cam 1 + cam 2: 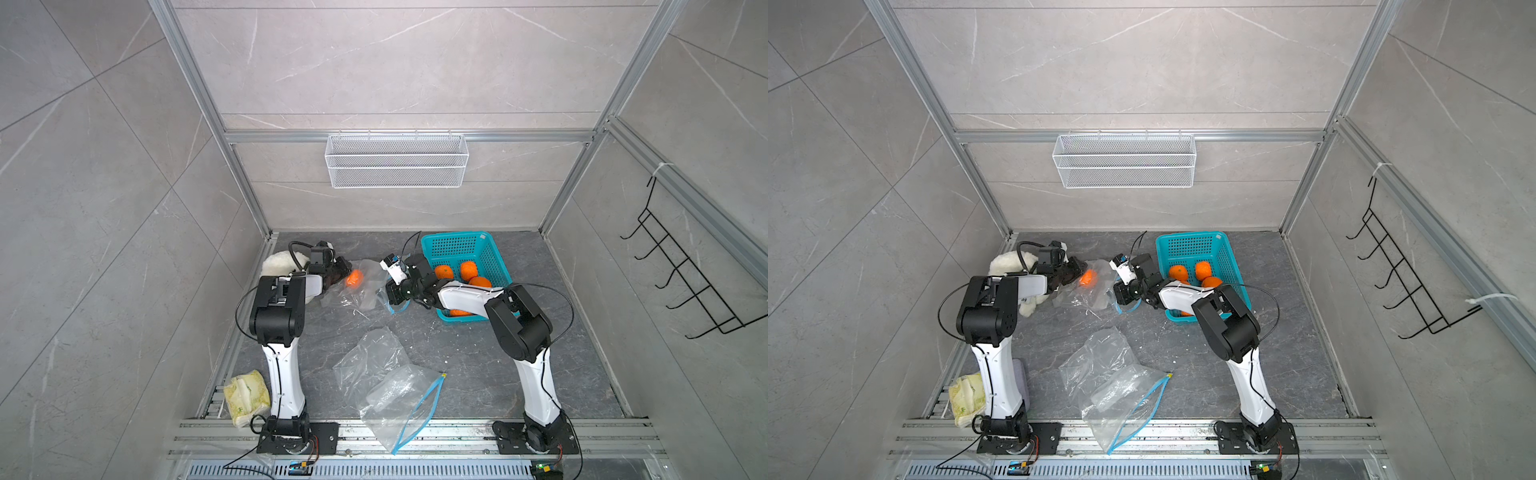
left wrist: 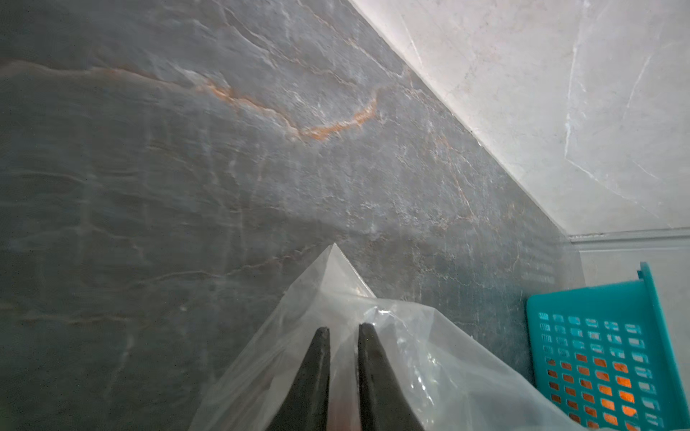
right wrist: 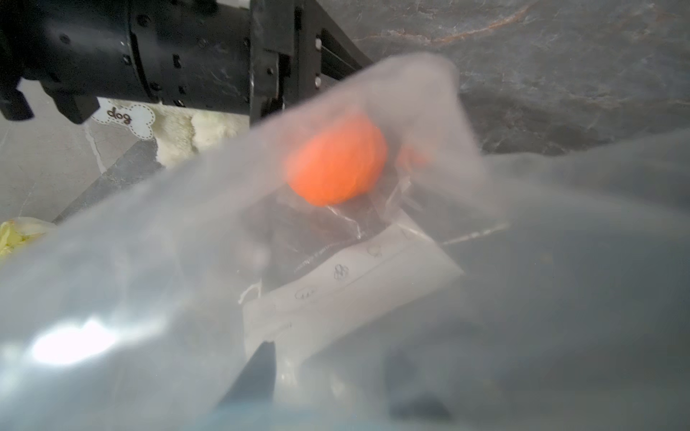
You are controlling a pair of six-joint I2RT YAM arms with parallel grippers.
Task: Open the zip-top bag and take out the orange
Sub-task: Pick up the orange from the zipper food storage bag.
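Basically the left jaws pinch the zip-top bag [image 1: 360, 296] right by the orange [image 1: 354, 277] inside it, and the right jaws sit at its blue zip mouth, can't tell if they're gripping.

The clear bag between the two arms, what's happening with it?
Both arms are working on the zip-top bag. The right gripper is at its blue zip end, the left gripper at the other end beside the orange, which is still inside. Whether either actually pinches the plastic isn't clear. More oranges sit in the teal basket.
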